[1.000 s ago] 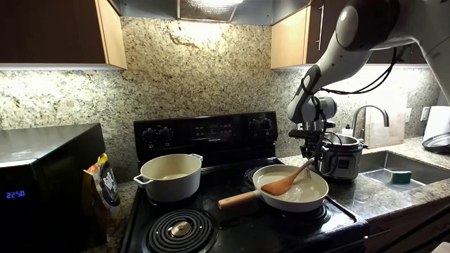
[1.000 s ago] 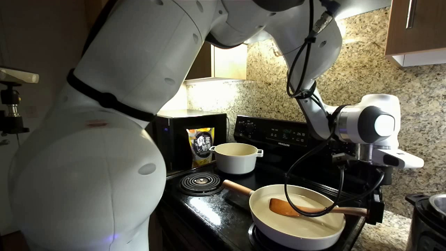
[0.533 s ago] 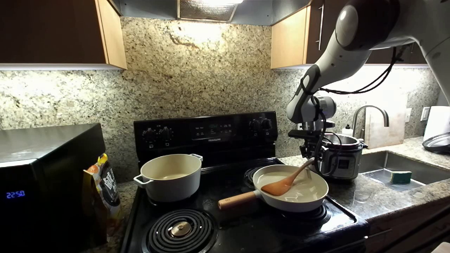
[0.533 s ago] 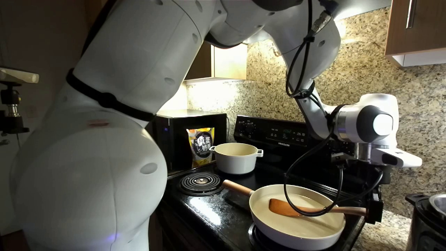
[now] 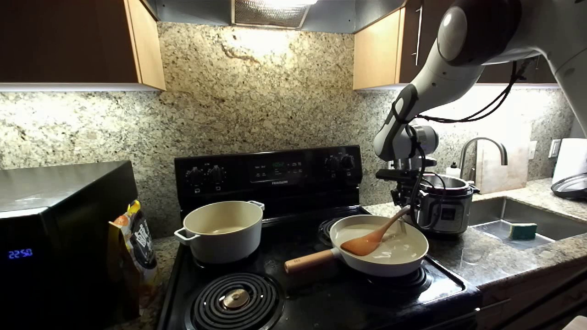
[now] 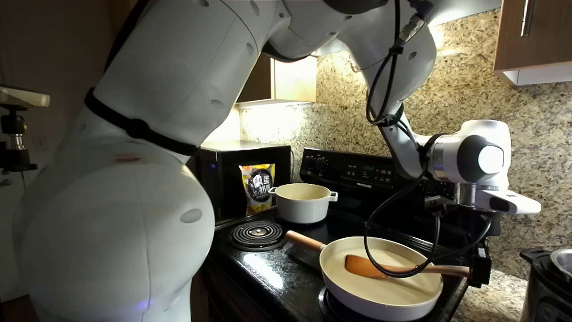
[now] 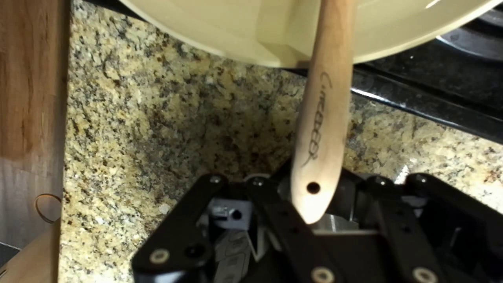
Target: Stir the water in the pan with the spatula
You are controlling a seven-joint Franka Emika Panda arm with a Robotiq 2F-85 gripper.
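- A cream pan (image 5: 383, 269) with a light wooden handle sits on the right side of a black stove (image 5: 321, 298); in an exterior view its handle points left and slightly nearer.
- Pale, shallow water (image 5: 401, 251) lies in the pan, catching small glints of light.
- The spatula (image 5: 364, 244), orange-brown wood, leans in the pan. Its flat blade is toward the left side, and its handle slants up and out over the right rim. How deep the blade sits cannot be told.
- The gripper (image 7: 316, 179) clasps the spatula near the end of its handle, a finger on either side. The wrist view shows dark lettering and a small hole in the wood.
- The white and dark arm (image 5: 445, 87) bends down from the right in an exterior view.
- A pale two-handled pot (image 5: 227, 246) stands on the far left of the stove, with a coil burner (image 5: 235, 298) nearer.
- Farther left, a yellow and black bag (image 5: 142, 247) stands just beside a black microwave (image 5: 69, 284).
- Right of the pan, a steel cooker (image 5: 451, 211) stands on the speckled counter (image 5: 497, 260), near a sink (image 5: 543, 214) and a sponge (image 5: 523, 231).
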